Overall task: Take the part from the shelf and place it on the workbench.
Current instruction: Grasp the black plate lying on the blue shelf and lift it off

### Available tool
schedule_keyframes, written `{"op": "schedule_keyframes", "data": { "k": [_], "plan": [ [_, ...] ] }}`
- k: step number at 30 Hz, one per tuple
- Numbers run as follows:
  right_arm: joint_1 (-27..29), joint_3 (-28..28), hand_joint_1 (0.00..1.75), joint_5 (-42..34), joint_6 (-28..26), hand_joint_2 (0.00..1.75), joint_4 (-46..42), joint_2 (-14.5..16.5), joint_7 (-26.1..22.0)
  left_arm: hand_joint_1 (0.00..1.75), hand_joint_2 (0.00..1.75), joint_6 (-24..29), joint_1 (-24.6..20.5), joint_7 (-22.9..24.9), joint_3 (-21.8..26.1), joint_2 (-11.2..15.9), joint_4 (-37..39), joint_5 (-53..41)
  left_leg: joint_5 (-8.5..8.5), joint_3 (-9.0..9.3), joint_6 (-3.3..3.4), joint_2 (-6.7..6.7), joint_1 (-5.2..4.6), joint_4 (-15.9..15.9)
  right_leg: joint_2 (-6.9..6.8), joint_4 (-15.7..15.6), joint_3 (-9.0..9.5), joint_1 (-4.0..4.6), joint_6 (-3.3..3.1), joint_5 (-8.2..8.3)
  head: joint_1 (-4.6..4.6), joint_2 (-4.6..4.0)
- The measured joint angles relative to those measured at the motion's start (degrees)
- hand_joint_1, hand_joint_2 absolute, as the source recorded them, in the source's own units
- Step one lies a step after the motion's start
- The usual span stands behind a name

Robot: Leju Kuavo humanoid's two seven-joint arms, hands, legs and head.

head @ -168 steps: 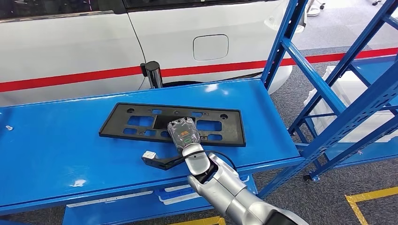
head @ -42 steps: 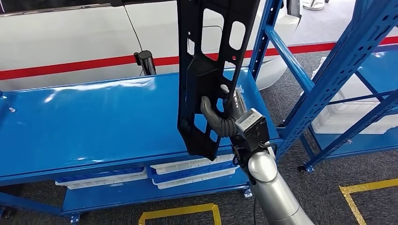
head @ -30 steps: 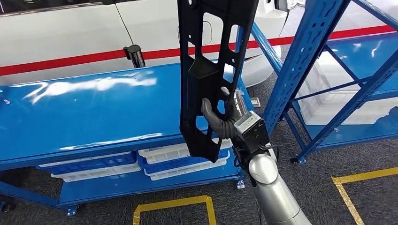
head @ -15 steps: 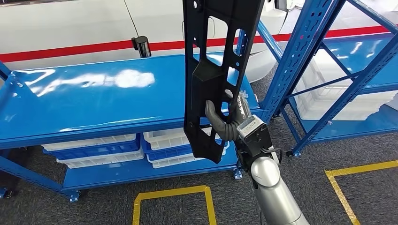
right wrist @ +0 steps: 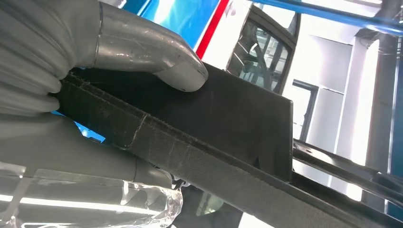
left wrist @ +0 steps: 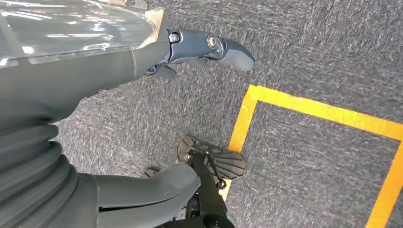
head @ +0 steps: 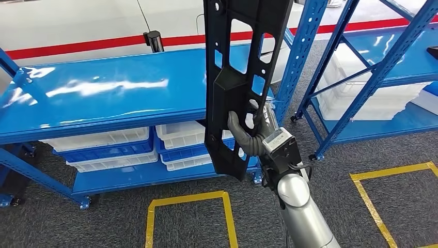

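Note:
The part (head: 243, 62) is a long black plastic panel with several cut-outs, standing upright in the air in front of the blue shelf (head: 103, 93). My right hand (head: 248, 137) grips it near its lower end, thumb pressed on its front face. In the right wrist view the thumb (right wrist: 157, 61) presses on the part's (right wrist: 228, 123) flat face and the fingers sit under its edge. My left hand (left wrist: 71, 95) hangs over grey carpet, its fingers (left wrist: 209, 47) spread apart from the thumb with nothing between them.
White and blue bins (head: 181, 134) fill the shelf's lower level. A taller blue rack (head: 304, 57) with white crates (head: 372, 101) stands to the right. Yellow tape (head: 188, 199) marks squares on the carpet. A white car (head: 77, 20) and a black post (head: 153, 40) stand behind the shelf.
The part lay flat on the blue shelf under my right hand; now that hand holds it upright. The camera has drawn back, so more floor and the shelf's lower level show.

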Motion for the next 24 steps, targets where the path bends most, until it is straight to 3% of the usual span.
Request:
{"op": "schedule_keyframes", "data": {
  "k": [3,4,5,7,8,10,11,12,14,15,16,18,19,20,21,22,24],
  "plan": [
    [-0.08,0.04,1.75,0.11,0.07,1.75,0.02,0.38,0.01,0.00,1.75,0.05,0.05,-0.09,-0.01,-0.07,0.00,0.01,-8.62,-1.91,-1.18,-0.32,0.69,8.26,-0.15,0.03,-1.88,-0.14,-0.73,2.00,-0.19,0.00],
    [-0.09,0.04,1.75,0.16,0.08,1.75,0.05,0.41,0.01,0.00,1.75,0.05,0.05,-0.13,-0.02,-0.08,0.00,0.01,-10.09,-2.14,-1.51,-0.33,0.94,11.24,-0.16,0.10,-2.68,-0.13,-0.62,2.68,-0.20,0.00],
    [-0.10,0.04,1.75,0.20,0.09,1.75,0.09,0.42,0.01,0.00,1.75,0.05,0.04,-0.18,-0.02,-0.06,0.00,0.01,-10.12,-1.75,-1.80,-0.33,1.20,13.04,-0.16,0.20,-3.59,-0.16,-0.45,3.36,-0.20,0.00],
    [-0.13,0.04,1.75,0.23,0.10,1.75,0.15,0.43,0.01,0.00,1.75,0.05,0.04,-0.28,-0.03,-0.02,0.00,-0.02,-7.44,1.27,-2.11,-0.30,1.67,11.65,-0.15,0.51,-5.29,-0.35,0.09,4.44,-0.22,0.00],
    [-0.18,0.04,1.75,0.23,0.10,1.75,0.15,0.43,0.01,0.00,1.75,0.05,0.01,-0.34,-0.05,0.00,0.00,-0.05,-6.48,4.07,-2.20,-0.37,1.87,8.24,-0.15,0.77,-5.97,-0.45,0.46,4.86,-0.24,0.00],
    [-0.34,-0.02,1.75,0.23,0.12,1.75,0.14,0.51,-0.03,0.00,1.75,0.04,-0.08,-0.43,-0.23,-0.01,0.00,-0.15,-6.69,9.18,-1.99,-0.71,1.73,1.07,-0.19,1.09,-6.79,-0.49,1.34,5.62,-0.18,0.00],
    [-0.47,-0.05,1.75,0.25,0.18,1.75,0.14,0.58,-0.13,0.00,1.75,0.04,-0.13,-0.49,-0.34,-0.02,0.00,-0.25,-7.23,10.54,-1.70,-0.88,1.49,-1.16,-0.24,1.11,-6.94,-0.47,1.86,6.05,-0.11,0.00],
    [-0.56,-0.08,1.75,0.30,0.30,1.75,0.13,0.66,-0.29,0.00,1.75,0.03,-0.14,-0.55,-0.44,-0.03,0.00,-0.38,-7.35,10.80,-1.25,-0.98,1.14,-1.85,-0.28,0.96,-6.99,-0.49,2.34,6.52,-0.03,0.00],
    [-0.64,-0.15,1.75,0.50,0.57,1.75,0.14,0.72,-0.68,0.00,1.75,0.01,-0.16,-0.63,-0.53,-0.09,0.00,-0.65,-6.33,9.91,0.10,-0.73,0.78,-2.06,-0.27,0.92,-7.32,-0.50,3.10,6.96,0.01,0.00],
    [-0.63,-0.21,1.75,0.65,0.69,1.75,0.15,0.72,-0.85,0.00,1.75,-0.02,-0.19,-0.68,-0.56,-0.13,0.00,-0.78,-5.64,9.31,0.91,-0.54,0.72,-2.23,-0.22,1.74,-7.93,-0.49,3.00,6.01,0.07,0.00],
    [-0.59,-0.27,1.75,0.85,0.77,1.75,0.15,0.68,-1.00,0.00,1.75,-0.06,-0.24,-0.75,-0.58,-0.15,0.00,-0.90,-4.85,8.56,1.64,-0.34,0.69,-2.42,-0.17,3.67,-8.87,-0.43,2.59,4.06,0.16,0.00],
    [-0.48,-0.37,1.75,1.31,0.93,1.75,0.15,0.57,-1.32,0.00,1.75,-0.16,-0.30,-0.98,-0.63,-0.16,0.00,-1.15,-3.37,6.86,2.51,-0.13,0.46,-2.44,-0.09,10.56,-11.10,-0.39,1.49,-1.37,0.37,0.00],
    [-0.34,-0.42,1.75,1.53,1.02,1.75,0.15,0.49,-1.46,0.00,1.75,-0.21,-0.29,-1.06,-0.67,-0.17,0.00,-1.22,-2.62,5.94,2.67,-0.07,0.29,-2.40,-0.07,14.23,-11.81,-0.35,1.40,-3.20,0.41,0.00],
    [-0.17,-0.49,1.75,1.73,1.07,1.75,0.15,0.41,-1.57,0.00,1.75,-0.27,-0.28,-1.13,-0.74,-0.19,0.00,-1.27,-1.86,4.97,2.76,-0.03,0.11,-2.35,-0.06,16.83,-11.86,-0.29,1.69,-3.83,0.42,0.00],
    [0.00,-0.57,1.75,1.94,1.11,1.75,0.15,0.32,-1.67,0.00,1.75,-0.32,-0.27,-1.16,-0.82,-0.22,0.00,-1.31,-1.14,4.01,2.77,0.01,-0.05,-2.29,-0.06,17.59,-10.99,-0.21,2.22,-3.34,0.41,0.00],
    [0.14,-0.65,1.75,2.10,1.15,1.75,0.15,0.24,-1.78,0.00,1.75,-0.37,-0.27,-1.18,-0.92,-0.26,0.00,-1.34,-0.44,3.11,2.73,0.02,-0.18,-2.23,-0.06,16.24,-9.07,-0.11,2.74,-2.18,0.41,0.00],
    [0.25,-0.78,1.75,2.32,1.19,1.75,0.10,0.13,-2.02,0.00,1.75,-0.46,-0.28,-1.22,-1.14,-0.37,0.00,-1.42,0.80,1.62,2.44,0.01,-0.46,-1.96,-0.07,8.23,-2.55,0.15,2.90,-0.72,0.41,0.00]
  ]
}}
